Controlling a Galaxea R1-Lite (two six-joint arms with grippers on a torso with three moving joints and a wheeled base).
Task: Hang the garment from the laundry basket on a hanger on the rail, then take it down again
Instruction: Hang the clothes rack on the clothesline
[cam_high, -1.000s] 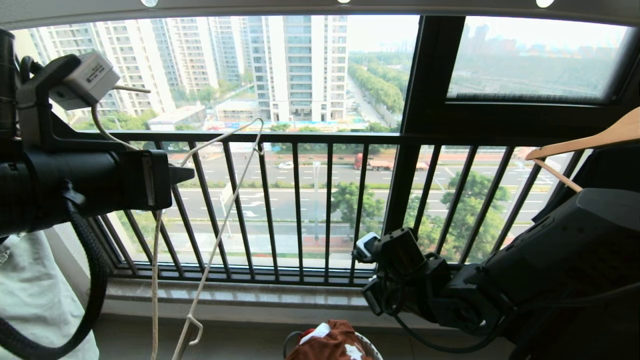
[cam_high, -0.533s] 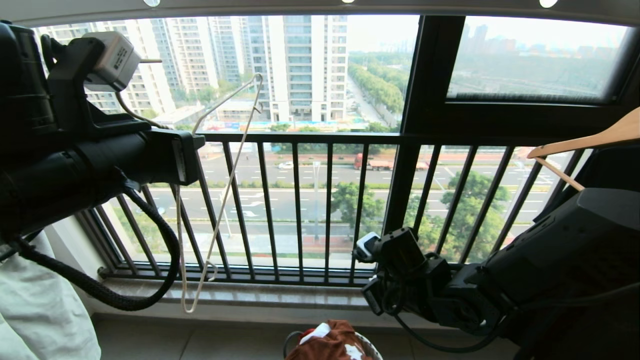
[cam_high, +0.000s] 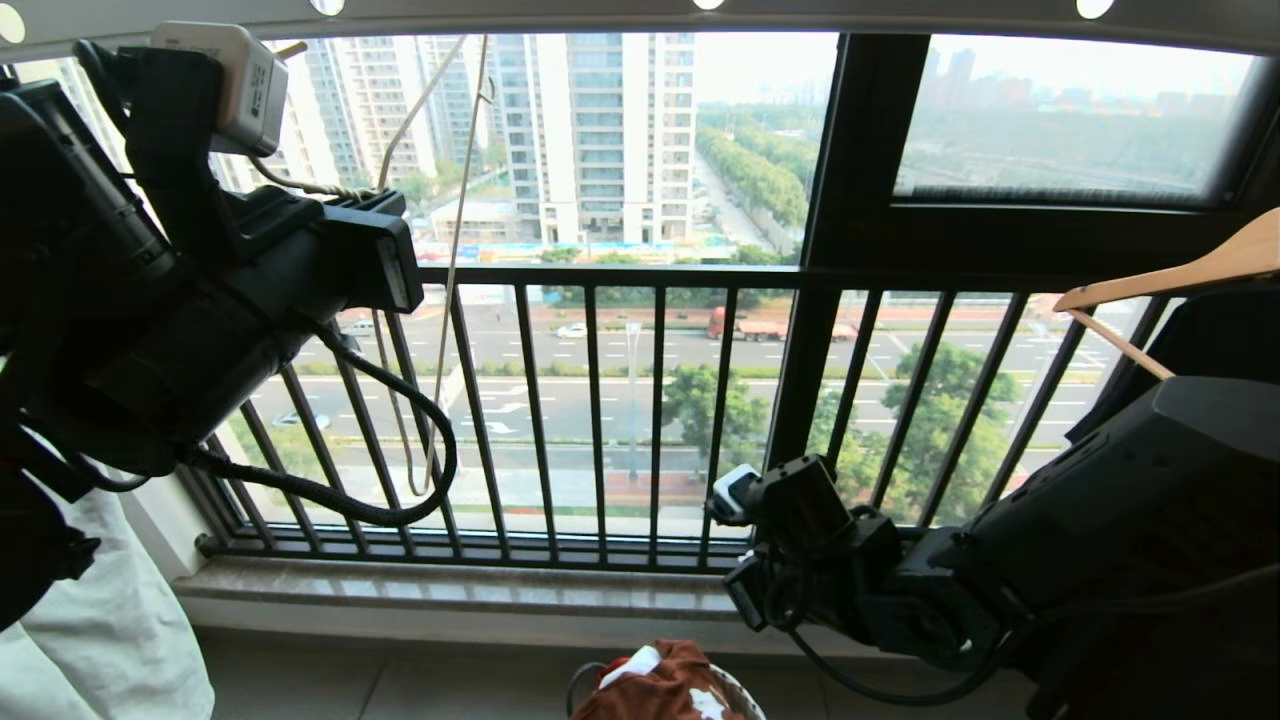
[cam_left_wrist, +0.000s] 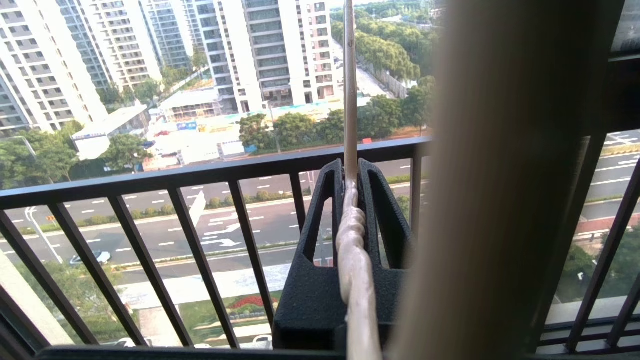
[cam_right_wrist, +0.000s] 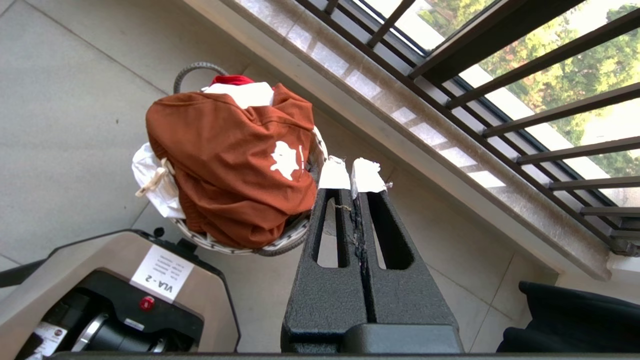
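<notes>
Upper left of the head view: left gripper raised high, jaws clamped on the twisted neck of the cream-white wire hanger
Hanger: hangs down from the grip in front of the black balustrade, one shoulder end rising out of the top of the frame
Lower left: white cloth at the frame's edge
Bottom centre: rust-brown shorts heaped in the small round laundry basket, white animal print facing up
Lower right: right gripper parked just beside the basket, its white-taped fingertips pressed together on nothing
Far right: light-wood hanger
</notes>
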